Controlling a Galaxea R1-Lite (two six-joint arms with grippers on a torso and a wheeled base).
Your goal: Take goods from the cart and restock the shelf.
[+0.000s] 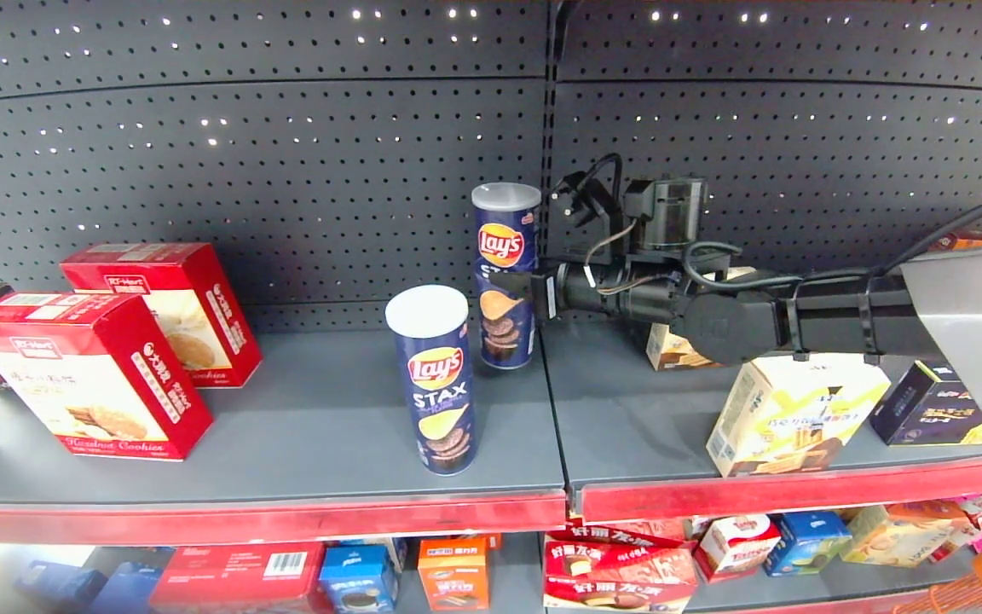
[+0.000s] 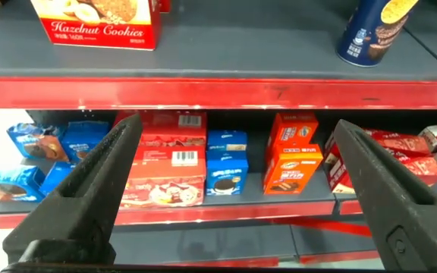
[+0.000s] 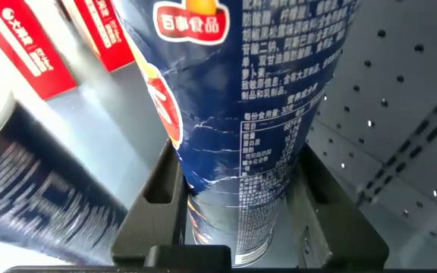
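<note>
Closest to you, your left gripper [image 2: 234, 189] hangs low in front of the lower shelf [image 2: 226, 206] with its dark fingers spread wide and nothing in them, so that arm is free. Up on the grey shelf deck [image 1: 286, 409], just behind the shiny red edge strip [image 1: 252, 516], one chips can [image 1: 433, 379] already stands upright near the front, so I'd count that one as done. Right behind it and a bit to the right is the second chips can [image 1: 504, 277], upright and close to the pegboard back [image 1: 286, 170], with your right gripper [image 1: 518, 286] clamped around its middle from the side. Can't tell if its base is fully down on the deck or just over it. So by my read you're mid-placement: you need to settle it, let go and back the arm out without nudging the front can, and how much stock is left to fetch I can't tell from here. Both cans are tall, smooth, glossy printed tubes with pale flat lids, so they're round, slick and probably tippy. The red cookie boxes [image 1: 86, 384] on the left are flat-faced cardboard, the deck is matte painted metal, and the back panel is dotted with holes
</note>
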